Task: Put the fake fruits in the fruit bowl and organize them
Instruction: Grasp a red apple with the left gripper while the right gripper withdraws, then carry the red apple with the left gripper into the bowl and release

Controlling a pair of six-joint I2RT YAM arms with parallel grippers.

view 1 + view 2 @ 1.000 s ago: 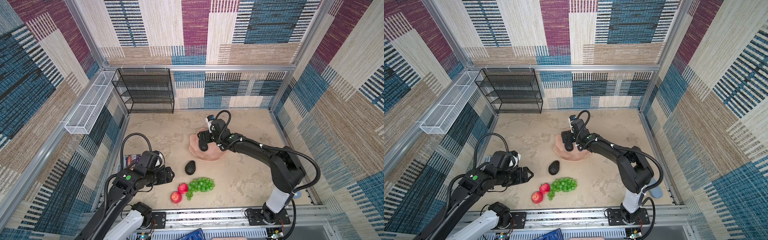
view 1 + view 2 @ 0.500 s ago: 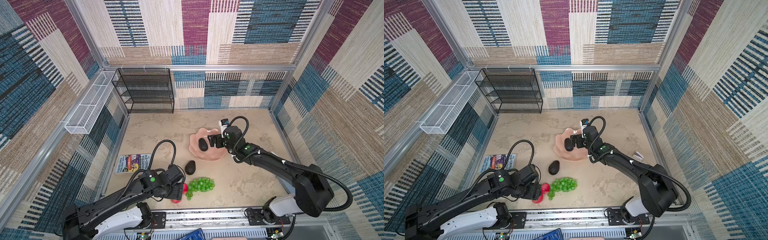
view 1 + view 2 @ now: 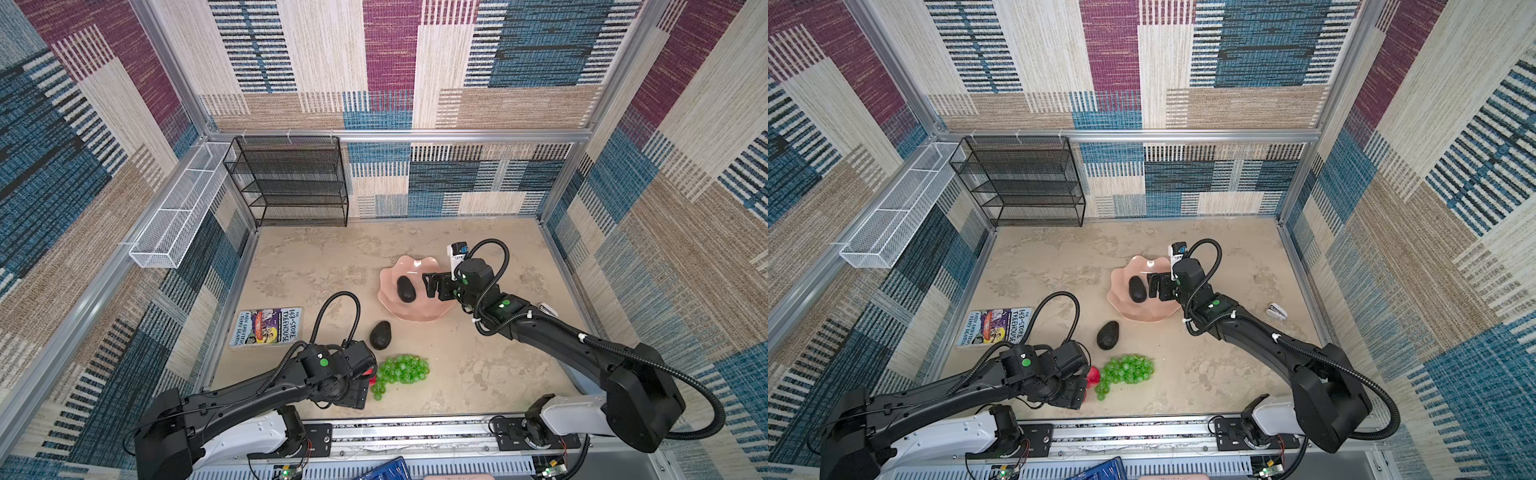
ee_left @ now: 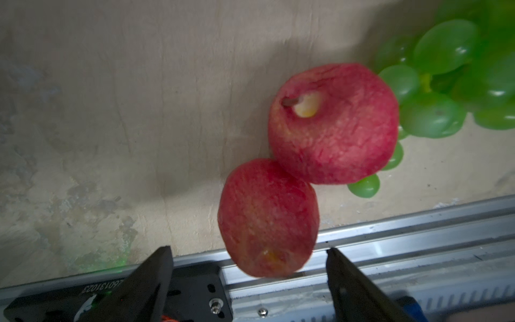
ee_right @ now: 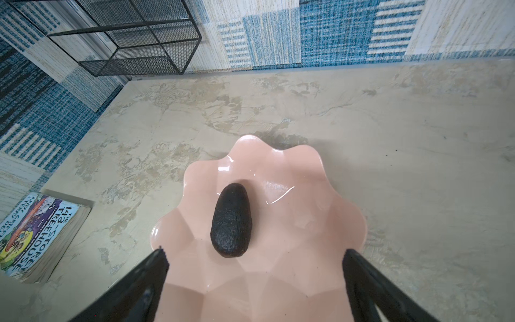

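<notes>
Backs open right gripper (image 5: 254,250) off the avocado (image 5: 231,220) now in the fruit bowl (image 5: 306,217), swings open-jawed left gripper (image 4: 248,249) over a red apple (image 4: 267,220) next.

both top views looking down from high, sharing the whole tabletop (image 3: 478,374), left wrist camera hovering close over apples (image 4: 333,125), right wrist camera looking into the fruit bowl (image 5: 306,223)

One avocado (image 3: 406,289) lies in the bowl (image 3: 415,311), the other avocado (image 3: 380,335) on the desk (image 3: 478,374) before it, grapes (image 3: 401,370) nearer still, an apple (image 4: 333,124) and second apple (image 4: 267,217) touching just left.
</notes>
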